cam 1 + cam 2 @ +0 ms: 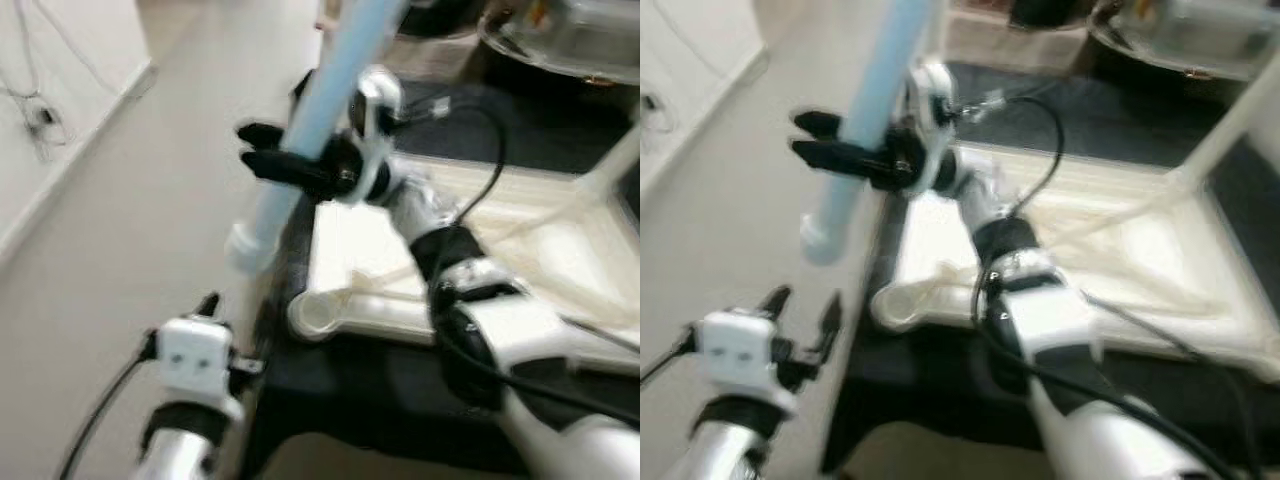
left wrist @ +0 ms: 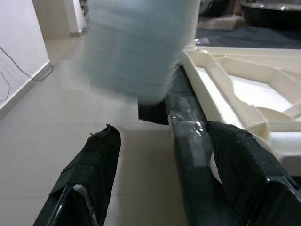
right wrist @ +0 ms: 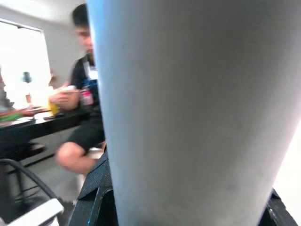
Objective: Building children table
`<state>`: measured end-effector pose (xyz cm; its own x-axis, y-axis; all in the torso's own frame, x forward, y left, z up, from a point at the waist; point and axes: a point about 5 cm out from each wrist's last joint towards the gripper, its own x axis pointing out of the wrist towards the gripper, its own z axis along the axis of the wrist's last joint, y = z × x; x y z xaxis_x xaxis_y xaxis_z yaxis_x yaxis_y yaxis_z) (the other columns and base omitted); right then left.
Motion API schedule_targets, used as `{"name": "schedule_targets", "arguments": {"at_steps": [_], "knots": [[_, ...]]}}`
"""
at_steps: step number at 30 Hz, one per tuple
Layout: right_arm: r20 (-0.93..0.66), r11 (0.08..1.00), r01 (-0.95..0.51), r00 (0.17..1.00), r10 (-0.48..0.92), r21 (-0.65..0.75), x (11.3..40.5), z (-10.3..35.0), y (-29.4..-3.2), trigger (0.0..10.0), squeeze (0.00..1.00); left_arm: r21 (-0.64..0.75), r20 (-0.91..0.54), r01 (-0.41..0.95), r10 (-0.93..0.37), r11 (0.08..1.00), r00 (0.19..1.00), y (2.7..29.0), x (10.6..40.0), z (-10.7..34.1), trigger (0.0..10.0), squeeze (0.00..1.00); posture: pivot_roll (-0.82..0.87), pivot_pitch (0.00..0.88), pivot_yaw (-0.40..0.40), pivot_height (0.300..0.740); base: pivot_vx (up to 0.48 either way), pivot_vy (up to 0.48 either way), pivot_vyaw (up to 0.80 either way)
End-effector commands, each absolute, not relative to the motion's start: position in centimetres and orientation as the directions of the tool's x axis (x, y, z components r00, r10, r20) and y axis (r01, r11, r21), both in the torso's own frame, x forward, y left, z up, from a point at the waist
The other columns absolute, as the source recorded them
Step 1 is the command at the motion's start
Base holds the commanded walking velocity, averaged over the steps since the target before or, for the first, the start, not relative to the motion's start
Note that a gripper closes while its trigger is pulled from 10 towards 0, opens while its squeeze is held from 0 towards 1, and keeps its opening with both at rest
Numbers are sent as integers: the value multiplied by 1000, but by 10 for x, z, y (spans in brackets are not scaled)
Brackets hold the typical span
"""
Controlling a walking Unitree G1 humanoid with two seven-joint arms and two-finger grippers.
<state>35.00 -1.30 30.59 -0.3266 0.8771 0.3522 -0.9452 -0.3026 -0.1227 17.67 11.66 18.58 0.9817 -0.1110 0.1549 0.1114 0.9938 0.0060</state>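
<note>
Tabletop (image 1: 560,260) inverted on dark mat (image 1: 380,390), corner socket (image 1: 318,312) empty; blue leg (image 1: 300,150) clamped in right gripper (image 1: 262,152) nearby, unfitted; left gripper (image 2: 164,174) spread, empty, low beside.

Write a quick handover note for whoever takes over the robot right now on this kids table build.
Right gripper: shut on the light blue table leg, holding it tilted beside the tabletop's near left corner.
Left gripper: open, empty, low beside the black platform's left edge.
Cream tabletop: lying underside up on the black platform, its corner socket open and empty.
Done: leg picked up.
Left: seat the leg's lower end in that socket. A person sits in the background.
</note>
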Motion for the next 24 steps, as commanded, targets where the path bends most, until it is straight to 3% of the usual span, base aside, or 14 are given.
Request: {"name": "schedule_targets", "arguments": {"at_steps": [1, 7, 13, 20, 24], "knots": [[349, -257, -956, -292, 891, -144, 355, 309, -28, 10000, 0, -4, 142, 121, -119, 993, 983, 113, 174, 184, 10000, 0, 100, 150, -90, 740, 0, 0, 0], [305, -238, -959, -275, 912, -153, 358, 309, -29, 10000, 0, -21, 116, 135, -132, 991, 984, 109, 167, 180, 10000, 0, 98, 164, -94, 740, 0, 0, 0], [229, -176, -973, -207, 951, -150, 363, 305, -27, 10000, 0, -88, 76, 221, -215, 971, 974, 97, 156, 176, 10000, 0, 100, 203, -100, 740, 0, 0, 0], [176, -266, -949, -295, 939, -172, 358, 304, -23, 10000, 0, -166, 63, 286, -279, 944, 958, 85, 139, 183, 10000, 0, 107, 282, -105, 740, 0, 0, 0], [165, -276, -945, -305, 938, -178, 358, 304, -21, 10000, 0, -175, 63, 288, -281, 942, 958, 84, 136, 185, 10000, 0, 108, 294, -107, 740, 0, 0, 0]]}}
